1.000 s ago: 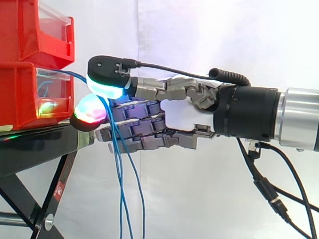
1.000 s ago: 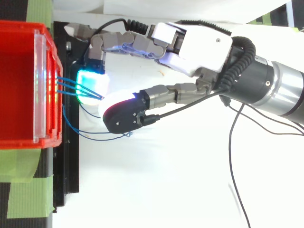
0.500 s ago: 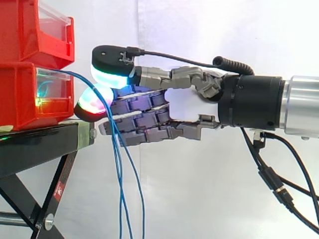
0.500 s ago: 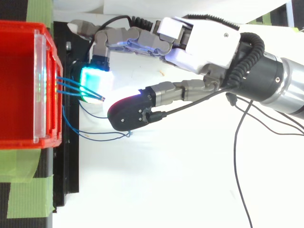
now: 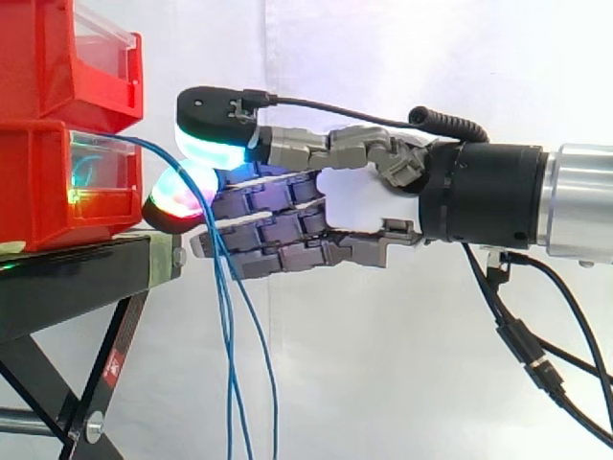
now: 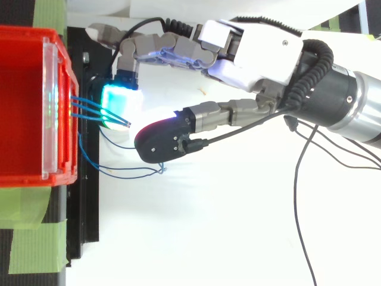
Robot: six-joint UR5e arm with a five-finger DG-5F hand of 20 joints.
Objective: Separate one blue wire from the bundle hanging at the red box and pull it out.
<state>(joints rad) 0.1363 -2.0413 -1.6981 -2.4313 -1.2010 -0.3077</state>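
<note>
Hanging from the front of the red box (image 5: 38, 187), three thin blue wires (image 5: 228, 335) arc out to the box's right, meet at one point and drop beside the black stand (image 5: 67, 283). Behind them, just right of the box, one hand (image 5: 356, 206) holds its thumb and a glowing pad (image 6: 119, 104) apart, its other fingers straight. A white curtain (image 5: 402, 57) hangs beyond.

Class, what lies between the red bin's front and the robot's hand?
Blue wires bridge the gap from the red bin to the hand, shown in the top view.
</note>
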